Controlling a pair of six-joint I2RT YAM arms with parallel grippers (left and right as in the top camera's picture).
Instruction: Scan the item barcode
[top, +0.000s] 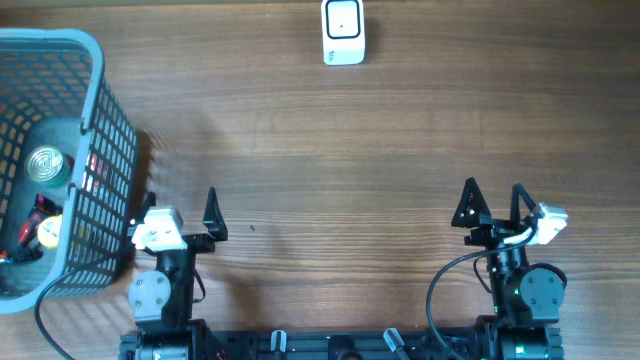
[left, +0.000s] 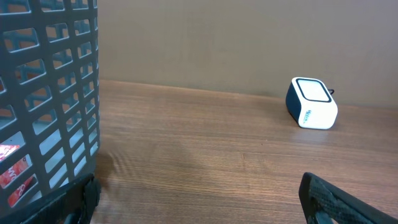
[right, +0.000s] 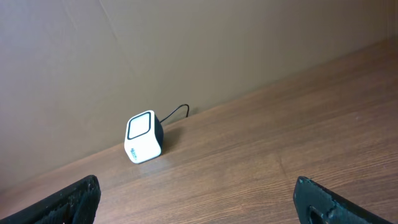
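Left pincer (top: 182, 208) and right pincer (top: 493, 202) are wide open, holding nothing. Left sits beside the basket (top: 100, 130), with a can (top: 47, 166) inside. Scanner (top: 343, 32) at the table's (top: 320, 150) far edge.

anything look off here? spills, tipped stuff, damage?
Nothing stands out. The scanner sits flat on its base at the far side, the basket stands upright at the left with a can inside, and the left gripper and right gripper are open and empty.

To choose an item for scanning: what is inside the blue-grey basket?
Inside the basket, a silver can and red and yellow packages show; anything beneath them is hidden.
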